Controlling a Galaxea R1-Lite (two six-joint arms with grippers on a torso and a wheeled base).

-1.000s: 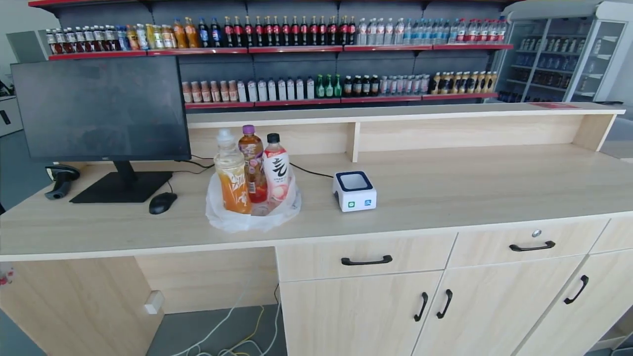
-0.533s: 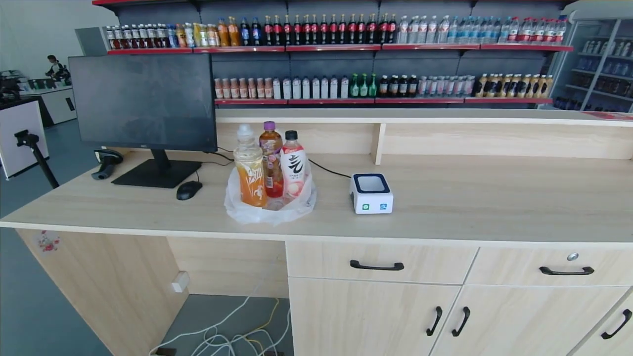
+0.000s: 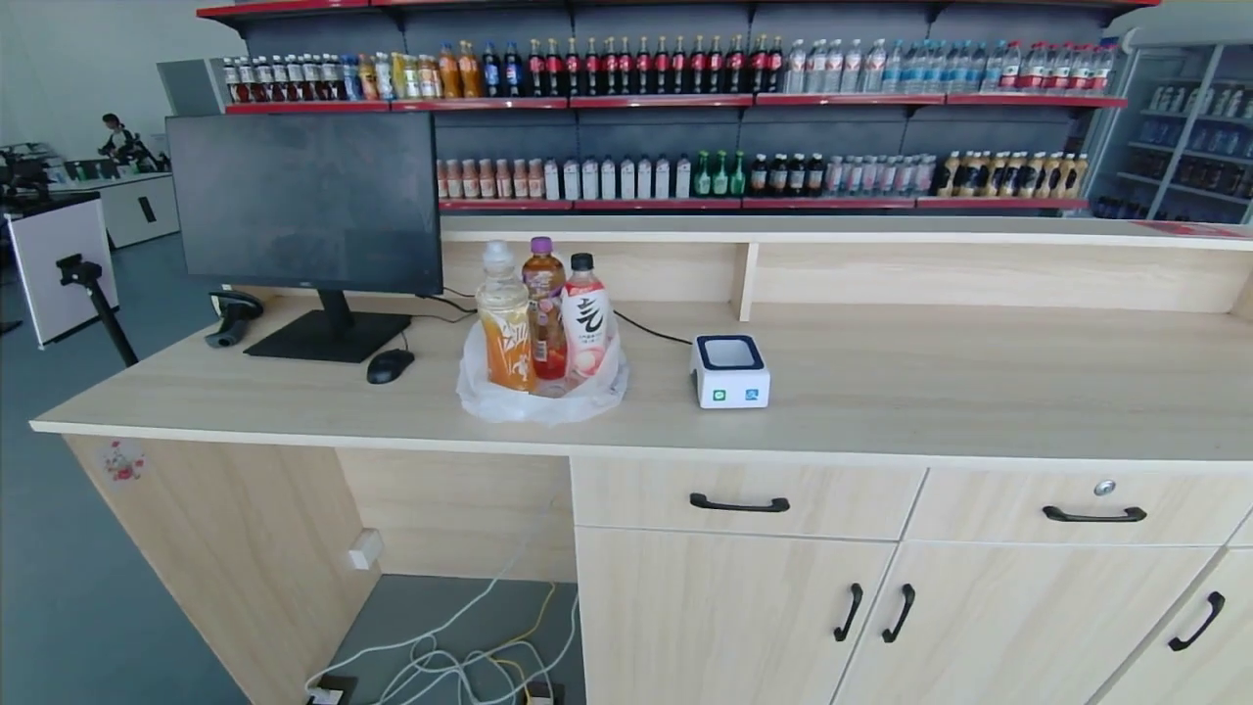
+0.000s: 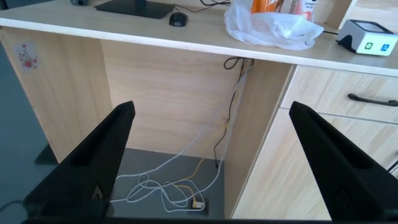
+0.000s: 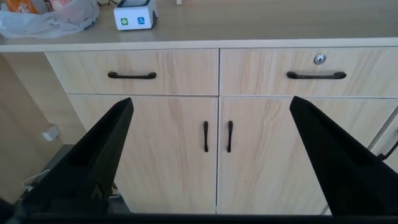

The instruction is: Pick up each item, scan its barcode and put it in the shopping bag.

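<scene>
1. Left gripper (image 4: pixel 211 168) hangs with its 2 dark fingers (image 4: pixel 93 165) spread wide and holding nothing. It is low in front of the recess (image 4: pixel 180 99) under the counter, where cables (image 4: pixel 180 180) trail on the floor.
2. Right gripper (image 5: pixel 211 162) is also spread wide and holds nothing. It faces the cupboard doors (image 5: pixel 261 149) beneath the drawers (image 5: pixel 132 71).
3. In the head view the counter (image 3: pixel 626 441) runs its front edge from 9 o'clock to 3 o'clock above those drawers.
4. The shopping bag (image 3: pixel 548 403) sits a little back from that edge, its white plastic rumpled low. 3 bottles stand upright inside it, touching: the orange bottle (image 3: pixel 505 328), the purple-capped bottle (image 3: pixel 544 323) and the black-capped bottle (image 3: pixel 585 328).
5. At 3 o'clock from the bag, near but apart, stands the scanner box (image 3: pixel 729 371). From there the wooden top stretches wide toward 3 o'clock.
6. At 9 o'clock from the bag lies a mouse (image 3: pixel 390 365), and at 10 o'clock stands a monitor (image 3: pixel 303 201). A handheld scanner (image 3: pixel 230 318) lies at 9 o'clock from the monitor's foot, near the counter's end.
7. At 12 o'clock a raised ledge (image 3: pixel 881 235) bounds the back of the top, with an upright divider (image 3: pixel 746 281) behind the scanner box. Beyond it are shelves (image 3: pixel 744 98) of bottles.
</scene>
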